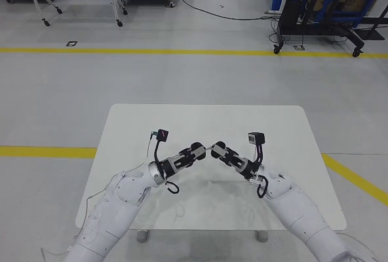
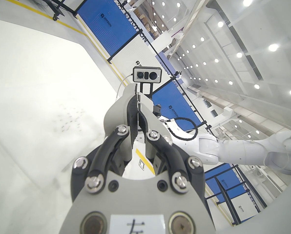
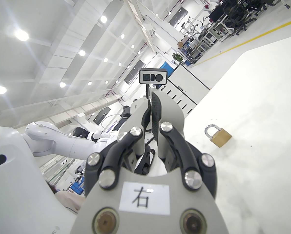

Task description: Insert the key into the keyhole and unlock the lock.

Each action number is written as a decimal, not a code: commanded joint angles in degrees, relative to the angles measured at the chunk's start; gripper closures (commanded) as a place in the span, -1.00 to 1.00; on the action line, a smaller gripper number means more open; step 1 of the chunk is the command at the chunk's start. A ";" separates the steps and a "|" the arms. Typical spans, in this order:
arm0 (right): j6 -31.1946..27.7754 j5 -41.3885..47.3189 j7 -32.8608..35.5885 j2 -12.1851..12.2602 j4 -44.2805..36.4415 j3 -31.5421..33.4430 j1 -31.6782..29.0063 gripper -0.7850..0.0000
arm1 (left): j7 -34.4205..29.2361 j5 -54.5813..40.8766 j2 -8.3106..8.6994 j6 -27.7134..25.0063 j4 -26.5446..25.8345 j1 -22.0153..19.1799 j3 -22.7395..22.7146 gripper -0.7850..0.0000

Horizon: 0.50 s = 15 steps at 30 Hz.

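Observation:
A brass padlock with a steel shackle lies flat on the white table, off to one side of my right gripper. That gripper is shut, its black pads pressed together. My left gripper is shut too, pads touching. From above, the left gripper and the right gripper meet tip to tip over the middle of the table. Each wrist view shows the other arm's wrist camera just past its own fingertips.
The tabletop is white, with faint scuff marks near the left gripper. Yellow floor lines run around the table. Carts and racks stand far back on the floor.

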 commanded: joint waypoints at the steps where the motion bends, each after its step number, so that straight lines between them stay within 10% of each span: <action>1: 0.00 0.04 0.47 -0.15 0.01 0.40 -0.10 1.00 | -0.30 -0.11 0.02 -0.15 0.00 -0.07 0.04 0.10; 15: 0.00 0.19 3.45 -1.21 0.08 2.34 -0.63 1.00 | -0.17 0.11 -0.03 -0.63 0.27 -0.28 0.48 0.26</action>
